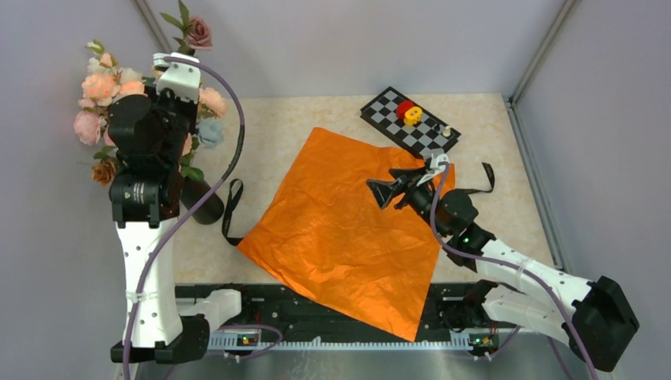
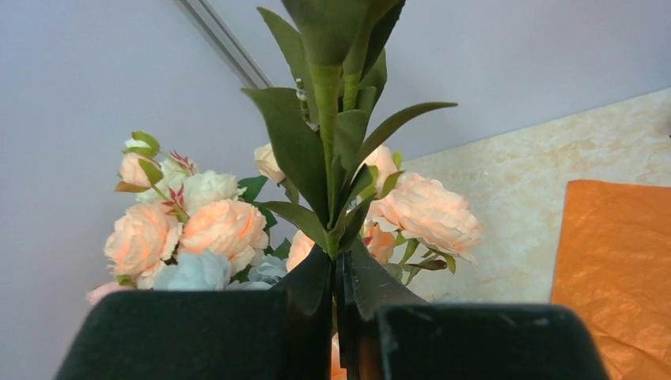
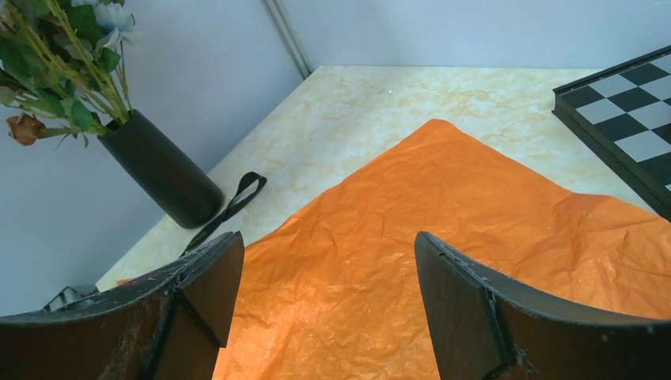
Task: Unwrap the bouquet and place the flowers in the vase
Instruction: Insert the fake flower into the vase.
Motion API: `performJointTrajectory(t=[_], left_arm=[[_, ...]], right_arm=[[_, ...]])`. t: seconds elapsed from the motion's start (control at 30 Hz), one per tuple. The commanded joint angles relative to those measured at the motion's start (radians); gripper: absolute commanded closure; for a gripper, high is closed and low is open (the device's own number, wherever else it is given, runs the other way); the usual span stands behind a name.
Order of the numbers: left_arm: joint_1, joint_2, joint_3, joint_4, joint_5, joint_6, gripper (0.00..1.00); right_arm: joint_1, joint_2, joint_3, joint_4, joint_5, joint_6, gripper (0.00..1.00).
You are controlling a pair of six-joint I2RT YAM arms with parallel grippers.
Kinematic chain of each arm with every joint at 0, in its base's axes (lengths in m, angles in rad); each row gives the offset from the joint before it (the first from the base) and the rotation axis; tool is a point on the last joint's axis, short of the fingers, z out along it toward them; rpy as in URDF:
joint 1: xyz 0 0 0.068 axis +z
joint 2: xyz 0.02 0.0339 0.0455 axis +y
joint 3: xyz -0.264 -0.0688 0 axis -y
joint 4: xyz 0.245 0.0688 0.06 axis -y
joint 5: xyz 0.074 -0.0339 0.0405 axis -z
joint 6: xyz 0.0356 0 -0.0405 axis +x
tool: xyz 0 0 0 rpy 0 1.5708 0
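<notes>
A robotics lab cell — grey panel walls (image 1: 356,39), metal corner posts (image 1: 542,51) (arms (image 1: 146,261) mounted on a dark beam along the table's front edge).

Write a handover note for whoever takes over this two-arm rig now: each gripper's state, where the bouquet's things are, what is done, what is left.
Left gripper: shut on one green leafy flower stem, up among the blooms.
Right gripper: open, empty, above the orange crinkled wrapping paper.
Things: paper spread open on the table; black ribbon lying beside the black cylindrical vase; pastel artificial flowers stand in the vase.
Done: bouquet unwrapped, most flowers in.
Left: probably seat the held stem, whose foot is hidden, then release.
</notes>
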Motion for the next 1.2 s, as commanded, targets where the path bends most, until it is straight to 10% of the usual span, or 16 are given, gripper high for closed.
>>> performJointTrajectory(t=[0.0, 0.87, 1.17], left_arm=[[0.005, 0.003, 0.083, -0.001, 0.016, -0.014, 1.00], [0.004, -0.182, -0.103, 0.114, 0.026, 0.096, 1.00], [0.003, -0.031, -0.045, 0.167, 0.086, 0.100, 1.00]], right_arm=[[-0.011, 0.004, 0.038, 0.028, -0.015, 0.008, 0.20], [-0.011, 0.007, 0.038, 0.020, -0.029, 0.003, 0.20], [-0.011, 0.030, 0.048, 0.031, -0.045, 0.005, 0.20]])
